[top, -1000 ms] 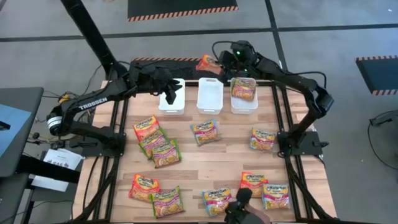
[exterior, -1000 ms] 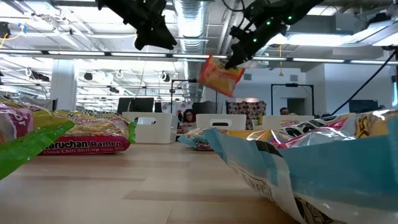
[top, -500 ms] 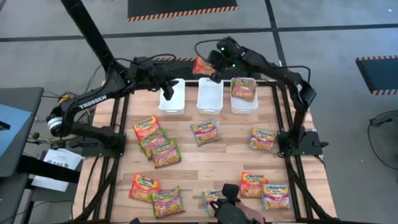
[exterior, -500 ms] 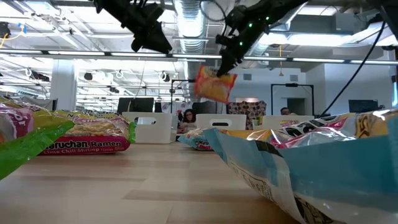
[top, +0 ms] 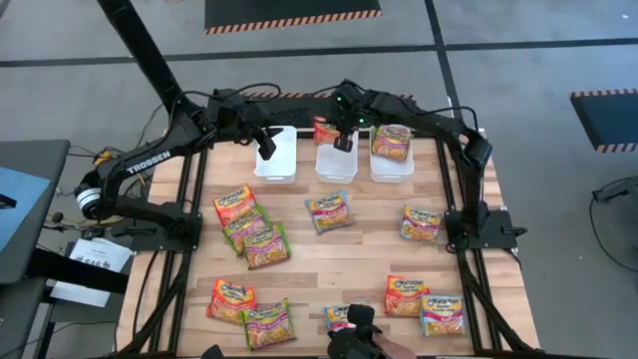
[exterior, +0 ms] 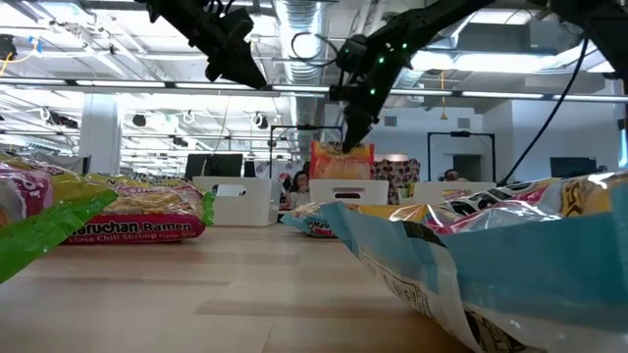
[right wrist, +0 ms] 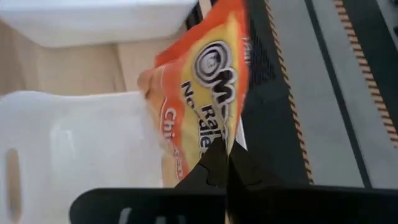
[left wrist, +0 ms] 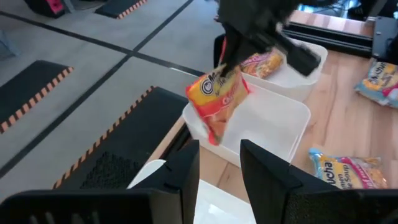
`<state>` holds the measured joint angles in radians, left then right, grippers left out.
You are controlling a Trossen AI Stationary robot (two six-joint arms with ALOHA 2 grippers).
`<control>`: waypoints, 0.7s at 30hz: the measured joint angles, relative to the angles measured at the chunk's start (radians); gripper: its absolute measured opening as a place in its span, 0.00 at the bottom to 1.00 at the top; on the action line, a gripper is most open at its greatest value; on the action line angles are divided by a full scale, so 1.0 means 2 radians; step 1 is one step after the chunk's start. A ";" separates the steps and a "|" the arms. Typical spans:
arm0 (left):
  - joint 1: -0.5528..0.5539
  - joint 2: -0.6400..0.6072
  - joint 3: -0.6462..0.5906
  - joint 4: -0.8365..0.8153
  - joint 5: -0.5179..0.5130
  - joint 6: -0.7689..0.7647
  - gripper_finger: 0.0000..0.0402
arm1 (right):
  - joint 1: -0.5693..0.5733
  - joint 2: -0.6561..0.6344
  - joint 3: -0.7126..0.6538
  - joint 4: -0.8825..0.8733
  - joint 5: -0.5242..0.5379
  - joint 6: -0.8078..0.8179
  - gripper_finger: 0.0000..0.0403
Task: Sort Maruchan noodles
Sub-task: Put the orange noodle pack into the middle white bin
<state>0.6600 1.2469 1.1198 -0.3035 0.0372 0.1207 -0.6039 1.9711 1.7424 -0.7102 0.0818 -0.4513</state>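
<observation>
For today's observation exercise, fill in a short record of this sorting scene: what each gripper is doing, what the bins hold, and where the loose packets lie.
right gripper: shut on the orange Maruchan packet, which hangs at the far rim of the middle bin
left gripper: open, over the left bin, holding nothing
right bin: holds one noodle packet
middle bin: shows no packet lying inside
loose packets: spread flat over the wooden table

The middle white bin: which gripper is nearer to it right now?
Right. The right gripper hangs over the middle bin's far end, shut on an orange noodle packet. The left gripper hovers open over the left bin beside it.
</observation>
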 joint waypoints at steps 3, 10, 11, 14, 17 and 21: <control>0.006 0.000 0.000 0.000 0.000 0.003 0.26 | 0.001 0.000 -0.001 -0.011 0.012 -0.001 0.02; 0.013 0.000 0.000 0.000 0.000 0.022 0.26 | -0.008 0.000 0.000 -0.014 0.036 0.001 0.02; 0.013 0.000 0.000 0.000 0.000 0.022 0.26 | -0.009 0.000 0.000 -0.018 0.038 0.003 0.02; 0.013 0.000 0.000 0.000 0.000 0.022 0.26 | -0.013 0.000 0.000 -0.017 0.039 0.003 0.02; 0.013 0.000 0.000 -0.001 0.000 0.026 0.26 | -0.013 0.000 0.000 -0.010 0.039 0.003 0.02; 0.013 0.000 0.000 -0.003 0.000 0.029 0.26 | -0.013 0.005 0.000 -0.003 0.038 0.003 0.02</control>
<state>0.6854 1.2469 1.1198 -0.3098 0.0379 0.1791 -0.6293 1.9802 1.7428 -0.7163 0.1585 -0.4459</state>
